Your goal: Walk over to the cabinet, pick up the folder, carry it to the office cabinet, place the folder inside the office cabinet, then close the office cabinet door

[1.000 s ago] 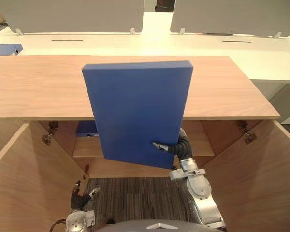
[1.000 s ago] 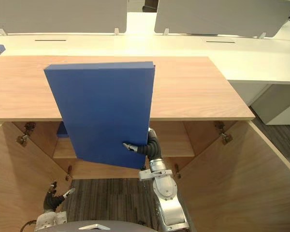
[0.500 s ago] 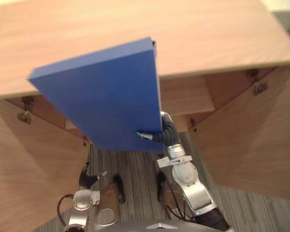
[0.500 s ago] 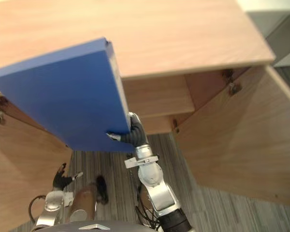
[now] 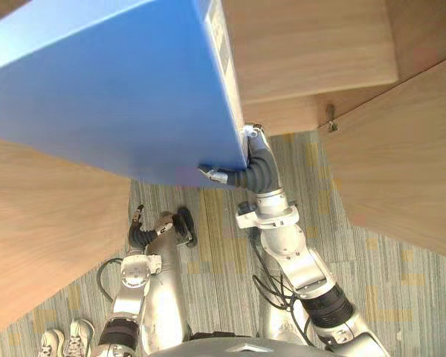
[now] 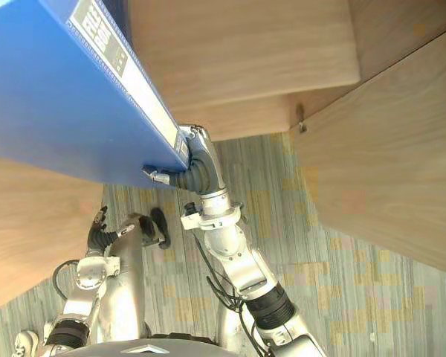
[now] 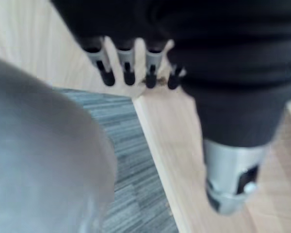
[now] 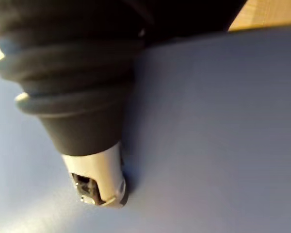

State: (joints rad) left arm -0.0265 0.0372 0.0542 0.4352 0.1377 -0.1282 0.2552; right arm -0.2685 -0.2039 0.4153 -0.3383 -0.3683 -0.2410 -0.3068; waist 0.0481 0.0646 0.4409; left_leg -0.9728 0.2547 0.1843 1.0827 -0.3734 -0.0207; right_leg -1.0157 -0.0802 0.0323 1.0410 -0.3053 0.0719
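Right hand [image 5: 247, 168] pinches the blue folder [image 5: 111, 82] at its lower corner, thumb on the broad face, fingers curled round the spine side. I hold the folder up and tilted in front of the office cabinet [image 5: 305, 44], where it covers much of the cabinet's opening from my head. It is not inside yet. Can't tell if its far edge touches the cabinet top. Both doors of the cabinet stand open: right door [image 5: 401, 163], left door [image 5: 44, 223]. Left hand [image 5: 137, 232] hangs low beside the cabinet's left door, over the carpet [image 5: 223, 253], fingers straight and loose, holding nothing.

My read of the step: getting the folder into the cabinet. Door closing is not begun.

Risks:
- I hold one corner of a big flat folder, so its weight sits far from my grip. It could swing or slide out of the pinch, and a drop lands on the carpet in front of the cabinet.
- The folder hides the opening from me, so I'd be aiming blind. Its top edge could catch the front edge of the cabinet top instead of going in.
- My arm passes near the cabinet's right door, and a bump there could jolt the grip.

Writing: a pale label [image 6: 111, 46] runs along the folder spine with dark print blocks. I can't read it.
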